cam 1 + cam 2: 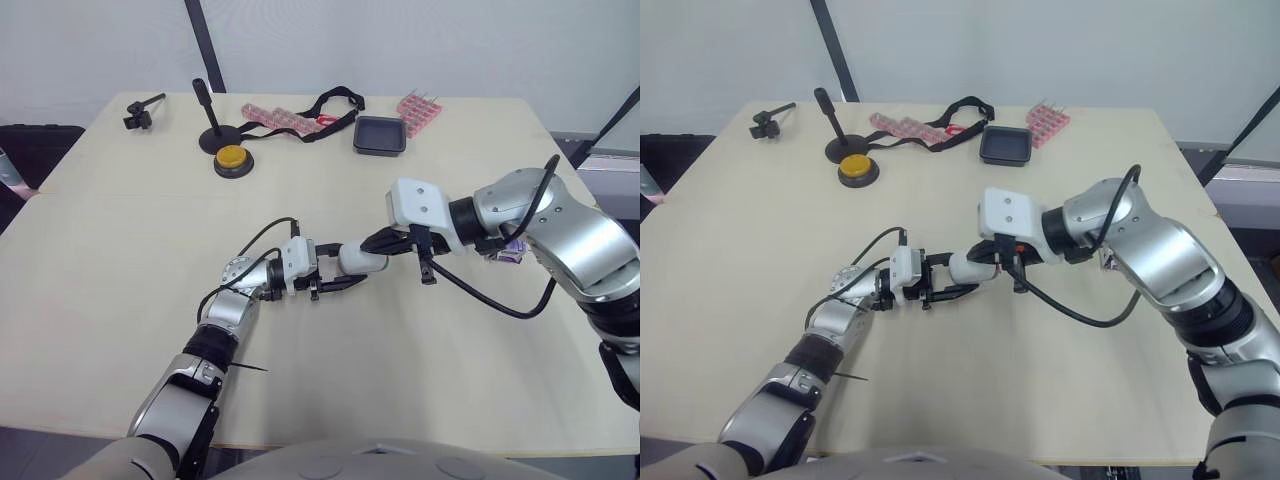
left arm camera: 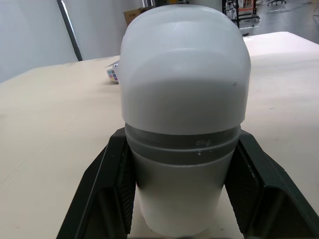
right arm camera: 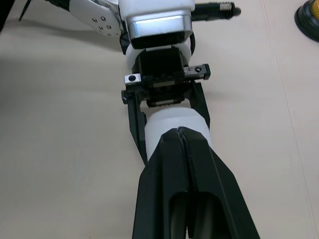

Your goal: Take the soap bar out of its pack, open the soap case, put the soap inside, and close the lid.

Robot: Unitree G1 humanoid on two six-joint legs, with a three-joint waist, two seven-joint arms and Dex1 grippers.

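Observation:
The white translucent soap case (image 1: pixel 358 260) hovers just above the table's middle, lid down on its base. My left gripper (image 1: pixel 335 280) is shut on the case (image 2: pixel 184 99), a black finger (image 2: pixel 107 189) on each side. From the right comes my right gripper (image 3: pixel 182 133), fingers pressed together, tips held above the case (image 3: pixel 174 124). A small purple soap pack (image 1: pixel 510 255) lies on the table under my right forearm.
At the table's (image 1: pixel 120 260) far side stand a yellow button (image 1: pixel 232 160), a black post stand (image 1: pixel 210 125), a black tray (image 1: pixel 380 135), pink packs (image 1: pixel 420 112), a black strap (image 1: pixel 320 110) and a small black clamp (image 1: pixel 143 110).

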